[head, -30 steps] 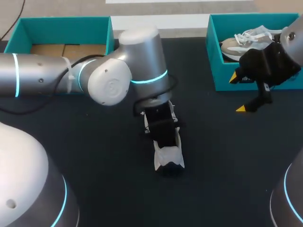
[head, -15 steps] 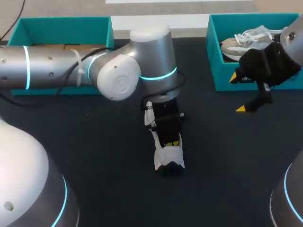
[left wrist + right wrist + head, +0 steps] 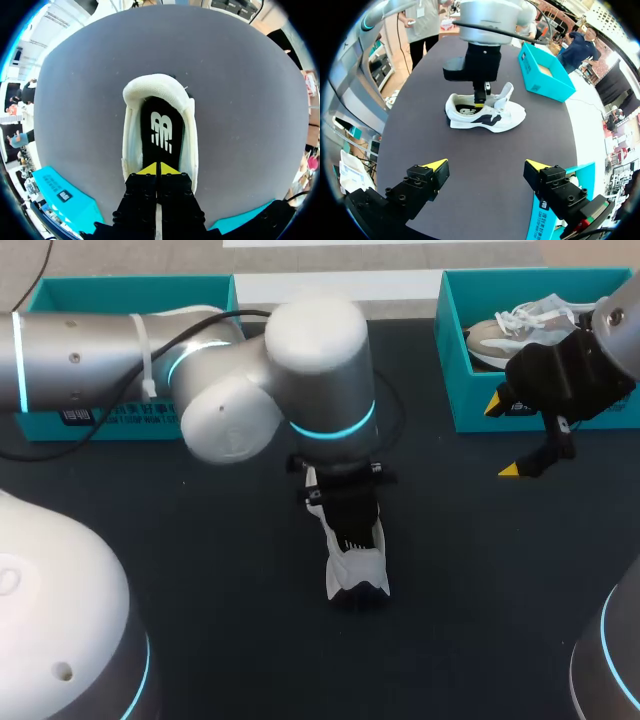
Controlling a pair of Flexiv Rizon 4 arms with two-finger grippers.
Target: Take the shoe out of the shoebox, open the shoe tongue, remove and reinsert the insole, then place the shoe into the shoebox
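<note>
A white shoe (image 3: 356, 570) with dark side marks lies in the middle of the black table, also seen in the right wrist view (image 3: 492, 115). Its tongue (image 3: 505, 93) stands up and the black insole (image 3: 161, 127) lies inside. My left gripper (image 3: 159, 169) points straight down into the shoe's opening, shut, its yellow tips pressed together on the insole; from the head view it is right over the shoe (image 3: 348, 525). My right gripper (image 3: 487, 165) hangs open and empty at the table's right (image 3: 502, 437), well apart from the shoe.
A teal shoebox (image 3: 130, 290) stands at the back left. A second teal shoebox (image 3: 455, 360) at the back right holds another pale shoe (image 3: 510, 330), close behind my right gripper. Bare black table surrounds the central shoe.
My left arm's elbow and wrist have swung to the right while its gripper stays in the shoe's opening. The shoe and the right arm have not moved.
</note>
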